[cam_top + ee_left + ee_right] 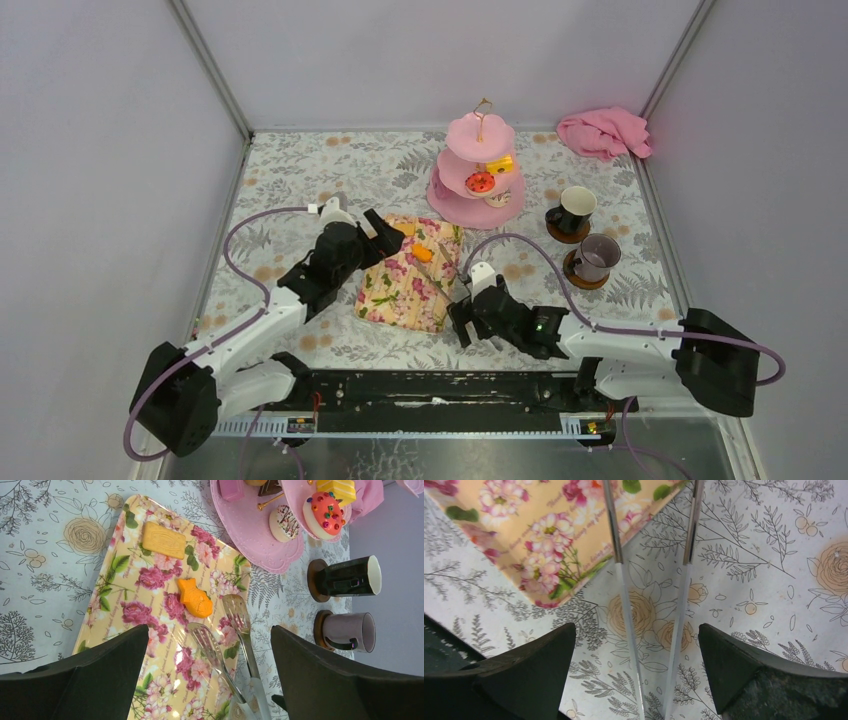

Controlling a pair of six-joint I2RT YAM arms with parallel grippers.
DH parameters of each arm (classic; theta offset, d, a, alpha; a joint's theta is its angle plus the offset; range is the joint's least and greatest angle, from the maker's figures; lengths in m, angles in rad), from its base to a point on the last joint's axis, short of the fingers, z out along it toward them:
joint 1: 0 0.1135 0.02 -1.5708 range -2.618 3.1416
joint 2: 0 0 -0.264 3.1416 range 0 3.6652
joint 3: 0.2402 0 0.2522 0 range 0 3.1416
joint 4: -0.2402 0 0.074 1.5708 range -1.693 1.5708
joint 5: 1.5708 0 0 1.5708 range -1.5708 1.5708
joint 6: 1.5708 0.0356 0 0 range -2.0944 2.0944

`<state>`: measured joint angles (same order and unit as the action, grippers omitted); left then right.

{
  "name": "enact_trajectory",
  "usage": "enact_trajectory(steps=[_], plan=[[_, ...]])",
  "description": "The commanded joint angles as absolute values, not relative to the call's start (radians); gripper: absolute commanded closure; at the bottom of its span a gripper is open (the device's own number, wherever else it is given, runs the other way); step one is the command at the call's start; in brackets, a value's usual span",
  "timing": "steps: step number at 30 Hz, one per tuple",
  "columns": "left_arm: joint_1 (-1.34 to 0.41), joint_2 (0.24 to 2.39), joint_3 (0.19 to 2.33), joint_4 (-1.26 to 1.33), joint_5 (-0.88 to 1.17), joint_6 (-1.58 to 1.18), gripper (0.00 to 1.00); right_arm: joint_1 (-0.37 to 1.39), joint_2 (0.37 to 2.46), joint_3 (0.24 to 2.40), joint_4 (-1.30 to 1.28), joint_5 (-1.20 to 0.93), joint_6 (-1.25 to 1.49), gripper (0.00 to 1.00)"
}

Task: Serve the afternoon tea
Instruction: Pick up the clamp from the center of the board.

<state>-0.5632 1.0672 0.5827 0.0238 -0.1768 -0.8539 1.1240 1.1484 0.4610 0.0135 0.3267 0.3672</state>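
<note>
Tongs (624,605) should be straddled squarely before the right gripper (636,630) (jaws spread wide, empty) is closed. The orange fish cake (195,598) lies on the floral tray (125,555), seven o'clock of the pink stand (470,212). The left gripper (210,630) is likewise spread, empty.

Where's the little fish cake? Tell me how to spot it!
Look at the flowery tray in the middle of the table. Two treats lie on it, by the silver tongs. The fish cake is orange and fish-shaped; the yellow biscuit beside it is a plain rectangle.
</note>
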Motion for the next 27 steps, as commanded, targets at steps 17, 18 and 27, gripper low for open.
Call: enact_trajectory(steps=[17,18,27], plan=[[-0.569,1.051,0.560,0.101,-0.163,-0.870,0.00,1.022,1.301,0.395,0.220,0.198,0.411,0.15],[-0.569,1.047,0.559,0.101,-0.164,-0.871,0.00,1.022,1.305,0.391,0.224,0.197,0.420,0.18],[-0.569,1.014,0.551,0.084,-0.178,-0.882,0.00,1.022,1.215,0.410,0.123,0.251,0.434,0.53]])
